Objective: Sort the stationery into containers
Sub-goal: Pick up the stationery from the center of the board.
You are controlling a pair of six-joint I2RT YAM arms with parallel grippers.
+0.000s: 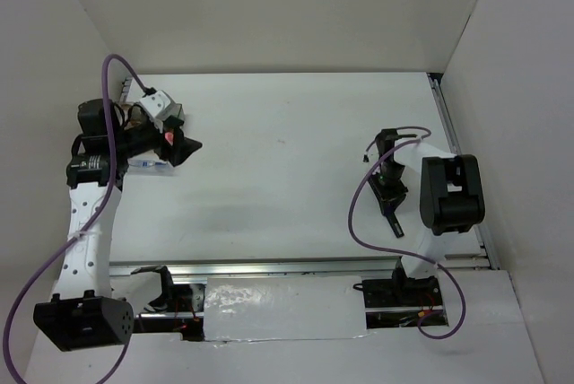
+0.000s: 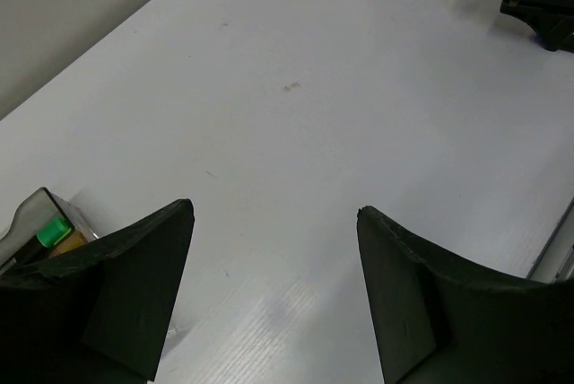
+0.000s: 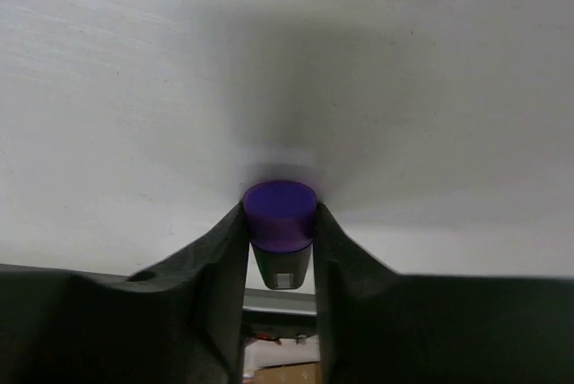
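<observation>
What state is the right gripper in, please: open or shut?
Shut: the right gripper has its black fingers pressing both sides of a black highlighter with a purple end.

Free passage: centre of flat white table (image 1: 287, 151)
Obstacles stand at the sides: small clear-plastic box (image 2: 36, 213) just beside the left gripper (image 2: 273, 213), right gripper (image 3: 280, 222) clamping a purple-ended black highlighter (image 3: 280, 203), white enclosure walls (image 1: 520, 88).

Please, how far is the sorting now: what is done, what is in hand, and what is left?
Done: a green-ended item lies in the clear box, and no loose stationery shows on the table. In hand: the right gripper is shut on a purple-ended highlighter. Left: carry it to the box near the open, empty left gripper and drop it in.
</observation>
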